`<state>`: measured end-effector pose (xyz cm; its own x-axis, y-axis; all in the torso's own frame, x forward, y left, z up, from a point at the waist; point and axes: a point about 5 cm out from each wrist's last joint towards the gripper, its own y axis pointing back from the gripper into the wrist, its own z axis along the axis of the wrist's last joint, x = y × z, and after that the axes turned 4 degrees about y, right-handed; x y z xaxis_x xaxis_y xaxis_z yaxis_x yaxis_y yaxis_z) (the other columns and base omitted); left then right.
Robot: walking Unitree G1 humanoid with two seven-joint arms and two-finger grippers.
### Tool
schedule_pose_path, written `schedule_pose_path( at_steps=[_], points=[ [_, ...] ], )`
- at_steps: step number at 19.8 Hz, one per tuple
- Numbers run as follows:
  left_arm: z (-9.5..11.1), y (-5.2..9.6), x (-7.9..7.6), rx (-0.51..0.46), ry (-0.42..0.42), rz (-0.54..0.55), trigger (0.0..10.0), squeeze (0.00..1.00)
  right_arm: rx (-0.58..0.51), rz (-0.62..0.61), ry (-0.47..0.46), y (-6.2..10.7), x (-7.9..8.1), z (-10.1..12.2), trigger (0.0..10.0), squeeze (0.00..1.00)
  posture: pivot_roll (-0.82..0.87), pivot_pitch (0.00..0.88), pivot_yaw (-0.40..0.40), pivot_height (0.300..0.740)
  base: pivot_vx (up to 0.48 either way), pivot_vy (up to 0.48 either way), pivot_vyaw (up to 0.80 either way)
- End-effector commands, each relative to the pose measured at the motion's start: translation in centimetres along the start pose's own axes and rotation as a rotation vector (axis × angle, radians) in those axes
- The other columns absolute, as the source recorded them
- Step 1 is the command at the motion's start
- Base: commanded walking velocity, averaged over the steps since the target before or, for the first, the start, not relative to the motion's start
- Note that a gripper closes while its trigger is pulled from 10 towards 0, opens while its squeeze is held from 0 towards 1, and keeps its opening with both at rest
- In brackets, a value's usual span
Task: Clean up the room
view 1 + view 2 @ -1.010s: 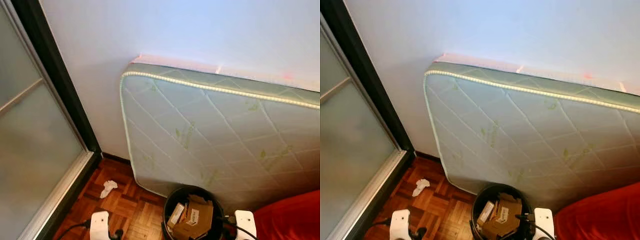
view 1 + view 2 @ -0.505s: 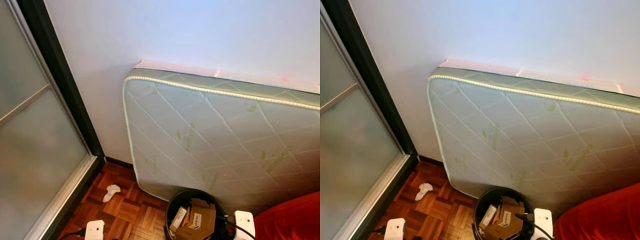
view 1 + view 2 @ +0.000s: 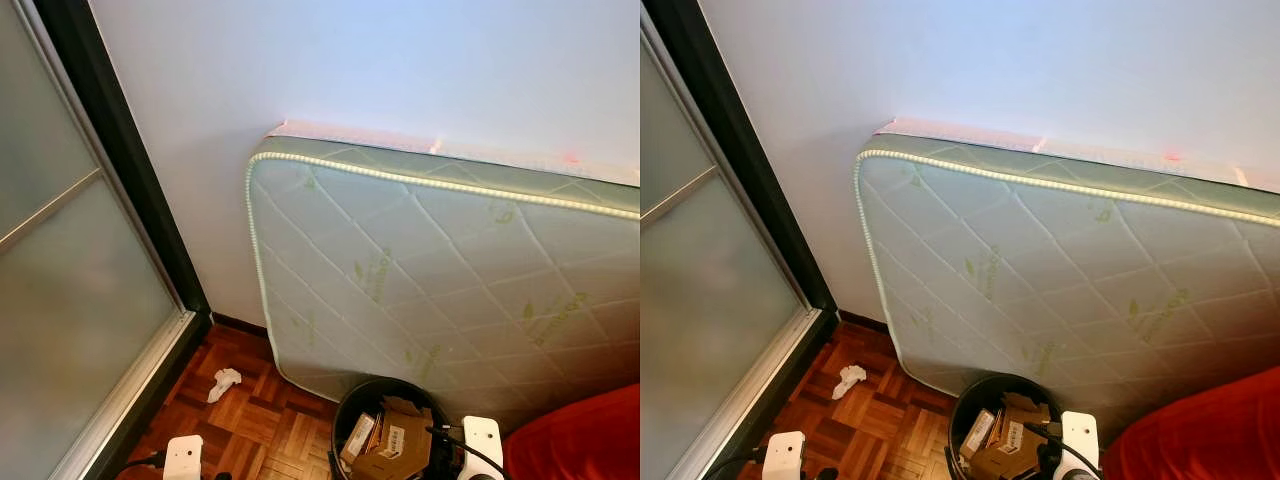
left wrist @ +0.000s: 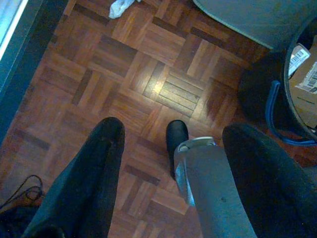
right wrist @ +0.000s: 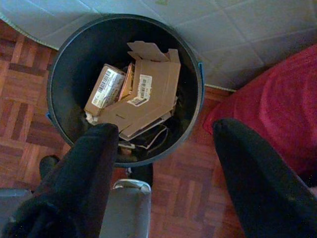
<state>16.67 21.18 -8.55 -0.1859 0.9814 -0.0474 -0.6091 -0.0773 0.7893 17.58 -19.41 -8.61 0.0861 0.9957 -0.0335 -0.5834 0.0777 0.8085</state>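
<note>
A crumpled white tissue (image 3: 224, 383) lies on the parquet near the mattress corner, also visible as the tissue (image 4: 121, 7) far ahead of my left gripper (image 4: 171, 130), which hangs open over bare floor. A black trash bin (image 3: 352, 398) holds several flattened cardboard boxes (image 5: 141, 101). My right gripper (image 5: 163, 144) is open and empty, its fingers spread above the bin's near rim (image 5: 124, 157). The white wrists of my left arm (image 3: 183, 455) and right arm (image 3: 482, 440) show at the bottom of the left eye view.
A green quilted mattress (image 3: 430, 260) leans on the white wall behind the bin. A frosted sliding door (image 3: 70, 300) with a dark frame stands on the left. Something red (image 3: 580, 440) sits right of the bin. My own foot (image 4: 177, 136) is below the left gripper.
The camera has tilted up a little, so the whole picture sits lower. My left wrist shows lower in the picture and the right wrist has edged slightly left towards the bin.
</note>
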Motion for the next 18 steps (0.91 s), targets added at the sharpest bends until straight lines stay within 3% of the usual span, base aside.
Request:
schedule_pose_path(
  at_steps=[1, 8, 14, 18],
  points=[
    [-0.3, 0.0, -0.1, 0.014, 0.003, 0.006, 10.0, 0.0, 0.005, 0.002, 0.0, 0.0, 0.0, -0.2, 10.0, 0.0, 0.03, 0.02, -0.006, 0.74, 0.0, 0.0, 0.0],
    [-0.3, 0.0, -0.5, 0.014, 0.014, 0.001, 10.0, 0.0, 0.014, 0.008, 0.016, 0.1, -0.3, -0.5, 10.0, 0.0, 0.02, 0.058, -0.006, 0.74, 0.0, 0.0, 0.0],
    [0.5, -0.5, -2.1, 0.014, 0.013, -0.011, 10.0, 0.0, 0.027, 0.01, 0.022, 0.2, -0.4, -0.8, 10.0, 0.0, 0.01, 0.085, -0.003, 0.74, -0.252, 0.0, 0.0],
    [0.3, -0.4, -1.7, 0.019, 0.015, -0.007, 10.0, 0.0, 0.031, 0.004, 0.024, 0.2, -1.1, -0.8, 10.0, 0.0, 0.0, 0.103, -0.002, 0.74, -0.29, 0.0, 0.0]
  ],
)
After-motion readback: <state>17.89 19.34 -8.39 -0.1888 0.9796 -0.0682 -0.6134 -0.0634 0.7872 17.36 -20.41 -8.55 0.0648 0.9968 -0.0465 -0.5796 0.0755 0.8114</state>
